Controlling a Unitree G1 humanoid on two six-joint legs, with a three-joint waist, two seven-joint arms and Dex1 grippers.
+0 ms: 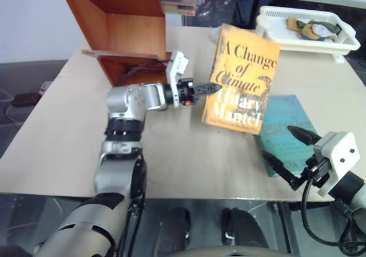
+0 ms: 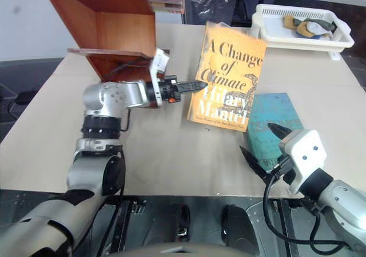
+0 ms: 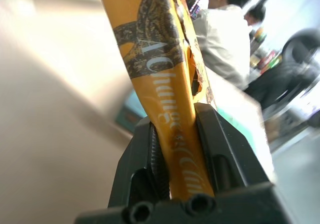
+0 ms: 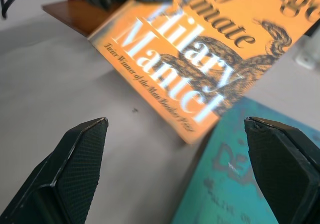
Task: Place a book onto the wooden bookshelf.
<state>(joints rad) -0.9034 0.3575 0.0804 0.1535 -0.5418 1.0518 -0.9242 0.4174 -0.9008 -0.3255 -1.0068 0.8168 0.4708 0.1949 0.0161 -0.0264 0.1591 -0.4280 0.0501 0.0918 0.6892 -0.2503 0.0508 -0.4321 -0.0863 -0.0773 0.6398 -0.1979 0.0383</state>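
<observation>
The yellow-orange book (image 1: 243,79), titled "A Change of Climate", stands tilted with its lower edge near the table. My left gripper (image 1: 210,88) is shut on its orange spine edge (image 3: 160,59), one black finger (image 3: 145,159) on each side. The wooden bookshelf (image 1: 123,22) rises at the back left, just behind my left arm, with an open compartment facing the table. Near the front right edge my right gripper (image 1: 277,141) stands open with nothing between its fingers, pointing toward the book's lower corner (image 4: 165,84).
A teal-green book (image 1: 289,119) lies flat on the beige table (image 1: 57,131), partly under the yellow book and just ahead of my right gripper. A white plastic basket (image 1: 269,25) with small items sits at the back right. A person in white (image 3: 220,39) is beyond the table.
</observation>
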